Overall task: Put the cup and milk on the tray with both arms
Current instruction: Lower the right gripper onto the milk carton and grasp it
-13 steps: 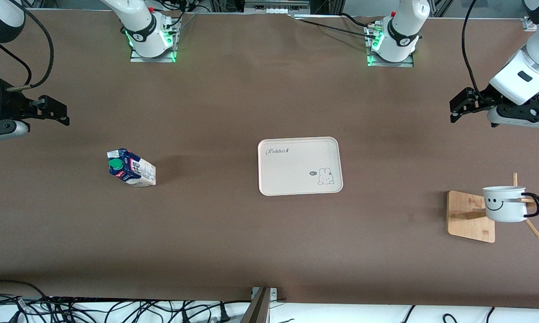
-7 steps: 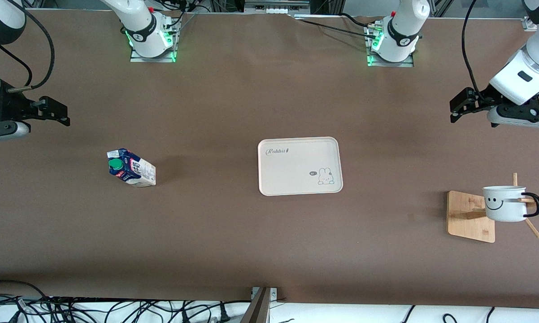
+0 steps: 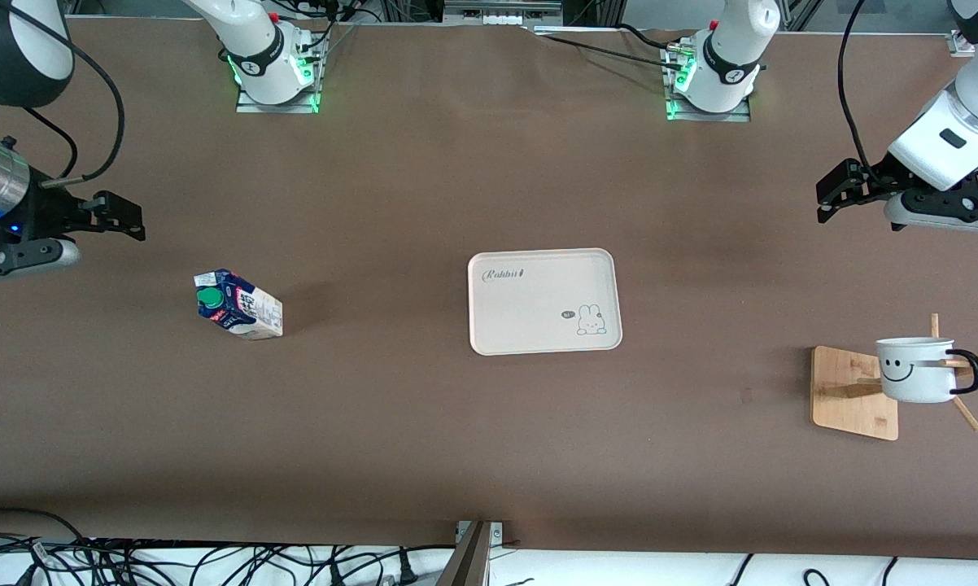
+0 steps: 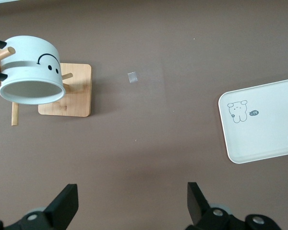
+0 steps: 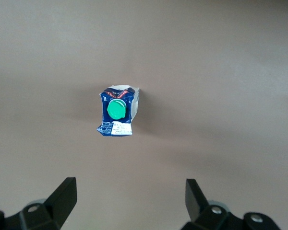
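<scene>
The milk (image 3: 238,305) stands on the table toward the right arm's end; its green cap shows in the right wrist view (image 5: 117,111). The cup (image 3: 916,370) hangs by its handle on a peg of a wooden rack at the left arm's end, and also shows in the left wrist view (image 4: 32,72). The tray (image 3: 538,313) lies empty mid-table, and part of it shows in the left wrist view (image 4: 264,120). My right gripper (image 3: 135,218) (image 5: 129,201) is open, over bare table beside the milk. My left gripper (image 3: 821,202) (image 4: 132,206) is open, over bare table beside the rack.
The rack's square wooden base (image 3: 851,391) (image 4: 72,91) lies under the cup, with pegs (image 3: 965,411) sticking out. A small pale patch (image 4: 132,77) marks the table between rack and tray. Cables lie along the table's front edge (image 3: 212,561).
My right gripper has moved a little toward the milk. The left arm, cup, milk and tray have not moved.
</scene>
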Controlling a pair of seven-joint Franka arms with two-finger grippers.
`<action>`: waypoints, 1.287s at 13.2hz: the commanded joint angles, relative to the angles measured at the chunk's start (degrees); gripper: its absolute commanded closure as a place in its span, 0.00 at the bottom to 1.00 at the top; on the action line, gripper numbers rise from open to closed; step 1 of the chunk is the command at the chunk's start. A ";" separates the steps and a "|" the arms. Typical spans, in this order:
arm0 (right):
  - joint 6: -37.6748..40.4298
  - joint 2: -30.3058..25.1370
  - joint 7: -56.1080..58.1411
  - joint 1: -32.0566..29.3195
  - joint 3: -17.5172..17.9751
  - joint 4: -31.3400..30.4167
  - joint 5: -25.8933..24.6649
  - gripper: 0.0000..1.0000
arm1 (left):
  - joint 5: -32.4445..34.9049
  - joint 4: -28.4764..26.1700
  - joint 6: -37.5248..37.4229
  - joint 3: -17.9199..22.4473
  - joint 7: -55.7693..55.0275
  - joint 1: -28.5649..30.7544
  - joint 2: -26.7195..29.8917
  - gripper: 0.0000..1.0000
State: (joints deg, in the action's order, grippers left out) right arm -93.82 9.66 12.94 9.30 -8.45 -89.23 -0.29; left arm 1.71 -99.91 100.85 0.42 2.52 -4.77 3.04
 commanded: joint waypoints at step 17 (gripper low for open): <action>-26.33 7.31 -6.44 3.00 0.10 -19.76 4.78 0.30 | 0.22 2.09 -1.36 -0.07 0.73 -0.06 -1.11 0.00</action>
State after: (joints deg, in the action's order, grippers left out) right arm -119.65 17.44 6.99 12.46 -8.30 -108.23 3.81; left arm 1.71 -99.85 100.85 0.42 2.52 -4.77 2.88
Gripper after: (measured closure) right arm 0.084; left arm 0.000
